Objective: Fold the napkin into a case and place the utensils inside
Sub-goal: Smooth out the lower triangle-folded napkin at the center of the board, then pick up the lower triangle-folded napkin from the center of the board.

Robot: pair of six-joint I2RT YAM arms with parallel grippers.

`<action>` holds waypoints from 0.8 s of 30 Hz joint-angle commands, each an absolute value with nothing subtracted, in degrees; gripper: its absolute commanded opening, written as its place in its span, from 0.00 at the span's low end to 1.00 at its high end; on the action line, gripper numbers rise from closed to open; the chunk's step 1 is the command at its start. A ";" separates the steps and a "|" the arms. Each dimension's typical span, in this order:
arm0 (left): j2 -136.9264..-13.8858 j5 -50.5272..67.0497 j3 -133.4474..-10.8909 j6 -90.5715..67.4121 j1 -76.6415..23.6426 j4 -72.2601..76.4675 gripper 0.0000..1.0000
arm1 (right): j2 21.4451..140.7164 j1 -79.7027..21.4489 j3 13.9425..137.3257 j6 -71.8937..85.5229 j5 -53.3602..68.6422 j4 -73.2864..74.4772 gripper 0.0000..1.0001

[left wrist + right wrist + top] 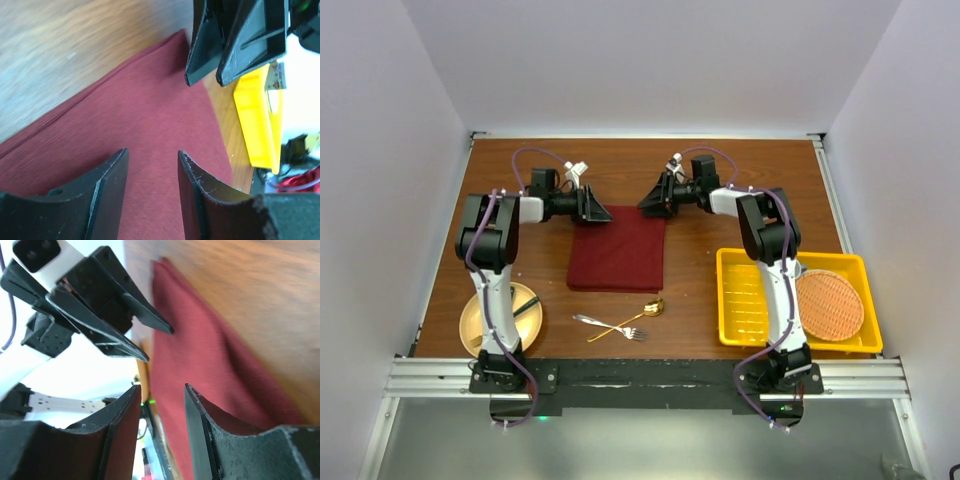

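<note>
The maroon napkin (618, 255) lies flat on the wooden table as a folded rectangle, doubled layers showing along its far edge (140, 115) (200, 355). My left gripper (603, 213) (152, 152) hovers at its far left corner, open, with nothing between the fingers. At the far right corner my right gripper (648, 205) (162, 387) is open and empty too. The two grippers face each other across the far edge; each wrist view shows the other one (204, 80) (160, 345). The silver fork (592, 322) and gold spoon (654, 308) lie crossed just in front of the napkin.
A yellow tray (745, 300) (255, 115) at the near right holds a round orange woven mat (830, 303). A tan plate (475, 325) with dark green-handled cutlery sits at the near left beside the left arm's base.
</note>
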State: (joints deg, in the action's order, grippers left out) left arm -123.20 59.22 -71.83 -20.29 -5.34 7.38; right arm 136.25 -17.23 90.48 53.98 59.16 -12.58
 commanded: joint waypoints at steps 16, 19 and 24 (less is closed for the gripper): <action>-115.76 52.75 -77.60 -12.60 2.80 0.28 0.52 | 135.71 -12.57 113.90 27.54 55.82 17.00 0.52; -116.45 46.86 -81.29 -4.09 3.16 -8.24 0.52 | 136.49 -12.48 116.62 15.84 48.97 27.99 0.57; -120.32 42.54 -86.65 3.59 3.16 -17.48 0.52 | 139.65 -12.57 119.61 7.84 42.46 34.62 0.59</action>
State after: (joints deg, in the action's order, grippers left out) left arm -118.78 47.70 -83.05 -6.20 3.55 -8.25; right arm 139.37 -12.03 116.05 19.31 49.19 24.16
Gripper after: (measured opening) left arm 0.523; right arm 0.584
